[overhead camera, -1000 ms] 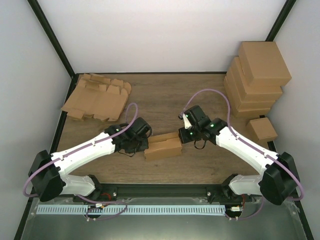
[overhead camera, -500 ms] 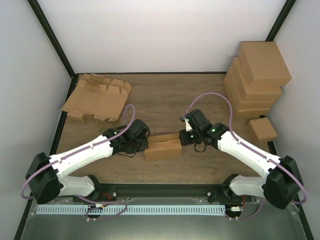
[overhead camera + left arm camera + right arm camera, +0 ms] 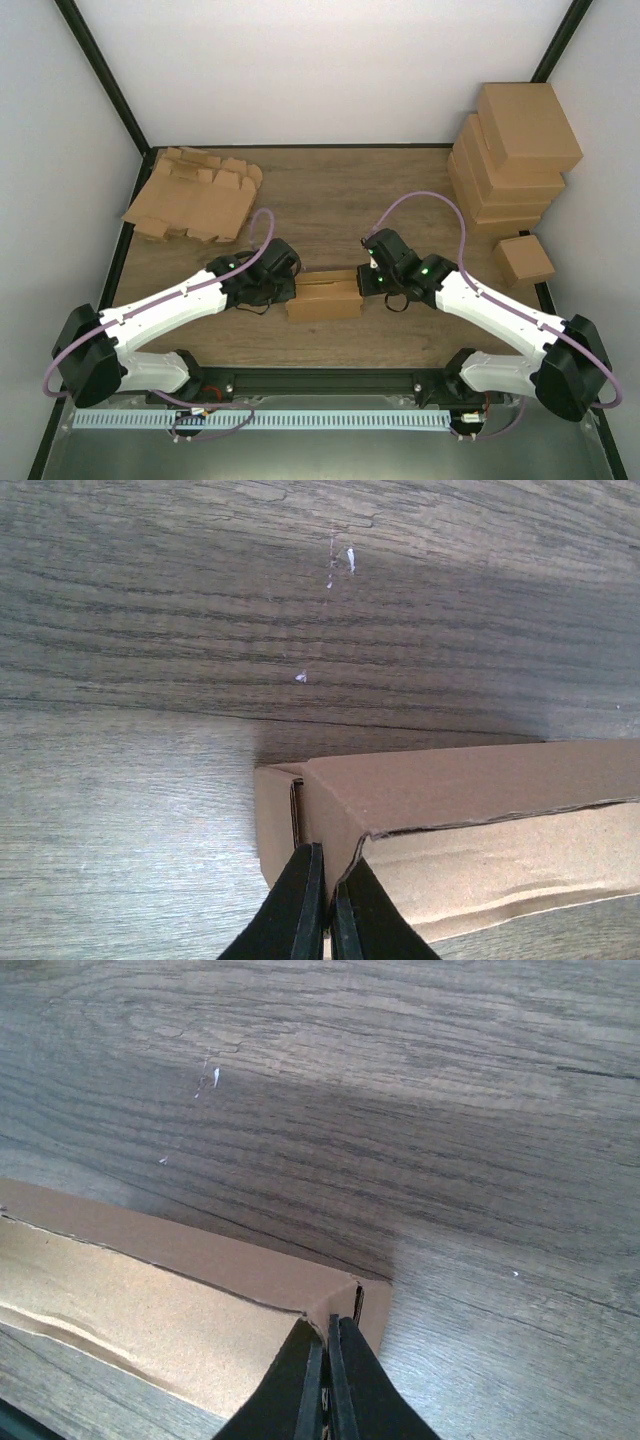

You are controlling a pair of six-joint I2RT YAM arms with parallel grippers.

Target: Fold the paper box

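The paper box (image 3: pixel 325 295) is brown cardboard, partly folded, lying open-topped mid-table between my arms. My left gripper (image 3: pixel 290 290) is at its left end and my right gripper (image 3: pixel 363 280) at its right end. In the left wrist view the black fingers of the left gripper (image 3: pixel 330 865) are shut, tips against the top edge of the box (image 3: pixel 450 790) end wall by a corner slot. The right wrist view shows the right gripper (image 3: pixel 328 1335) shut too, tips on the end-wall corner of the box (image 3: pixel 150 1300). Whether cardboard is pinched is unclear.
A pile of flat unfolded cardboard blanks (image 3: pixel 195 195) lies at the back left. A stack of finished boxes (image 3: pixel 515 150) stands at the back right, with one small box (image 3: pixel 525 260) in front of it. Dark frame posts edge the table.
Both grippers are still at the box's ends. The right gripper barely moved, and the box stayed about where it was. Both stayed shut.
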